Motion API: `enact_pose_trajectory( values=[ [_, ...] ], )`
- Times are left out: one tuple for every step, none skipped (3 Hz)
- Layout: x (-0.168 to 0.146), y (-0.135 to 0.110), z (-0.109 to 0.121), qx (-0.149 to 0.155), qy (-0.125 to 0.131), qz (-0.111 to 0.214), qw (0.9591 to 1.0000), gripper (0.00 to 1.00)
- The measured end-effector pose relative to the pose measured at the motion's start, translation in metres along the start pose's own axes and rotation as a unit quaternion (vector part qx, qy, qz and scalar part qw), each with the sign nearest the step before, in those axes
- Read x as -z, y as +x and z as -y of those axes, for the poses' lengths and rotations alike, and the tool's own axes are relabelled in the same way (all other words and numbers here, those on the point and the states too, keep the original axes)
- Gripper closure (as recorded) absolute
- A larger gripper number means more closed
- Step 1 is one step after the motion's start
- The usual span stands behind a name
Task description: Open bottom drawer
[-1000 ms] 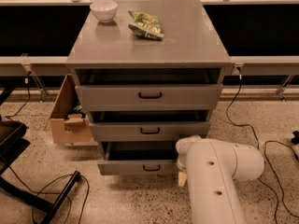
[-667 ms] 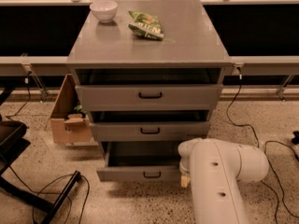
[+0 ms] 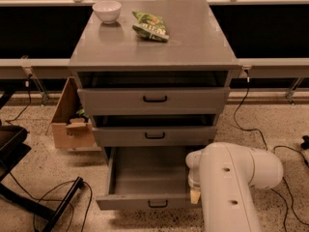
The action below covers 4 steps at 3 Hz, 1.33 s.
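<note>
Drawer well out, gripper at its right front corner

Bottom drawer sits lowest in the cabinet and stands drawn far out toward the camera, its plain grey inside showing bare. Its shallow front panel runs crosswise in the view, with the small black bar handle lying along that same line at the panel's middle.

The gripper is low at the drawer's right front corner, just beside the panel's end and mostly hidden behind the white arm; only a pale tip shows, so I cannot tell whether it is apart, together or clamped on anything. From there the handle lies to the view's left along the panel, near but not touching. Any further pull would, I judge, run straight toward the camera, square to the panel's long axis.

Counted:
- three drawers: this one, the middle drawer and the top drawer, each with one handle;
- one arm and one gripper;
- one white bowl and one green snack bag, apart on the counter;
- one cardboard box on the floor left of the cabinet.
</note>
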<state>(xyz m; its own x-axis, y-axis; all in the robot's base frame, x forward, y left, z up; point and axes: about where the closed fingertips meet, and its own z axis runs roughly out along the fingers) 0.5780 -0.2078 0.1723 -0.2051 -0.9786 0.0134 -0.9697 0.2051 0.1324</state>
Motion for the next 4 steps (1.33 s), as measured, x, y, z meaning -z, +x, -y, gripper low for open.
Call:
enact_pose_trajectory(
  values=[
    [0.0000,0.0000,0.0000,0.000,0.000,0.000,1.0000,0.81],
    [0.0000,0.0000,0.0000,0.000,0.000,0.000,1.0000,0.58],
    [0.0000,0.0000,0.0000,0.000,0.000,0.000,1.0000,0.34],
    [-0.0001,0.0000,-0.0001,0.000,0.000,0.000,1.0000,0.11]
  ],
)
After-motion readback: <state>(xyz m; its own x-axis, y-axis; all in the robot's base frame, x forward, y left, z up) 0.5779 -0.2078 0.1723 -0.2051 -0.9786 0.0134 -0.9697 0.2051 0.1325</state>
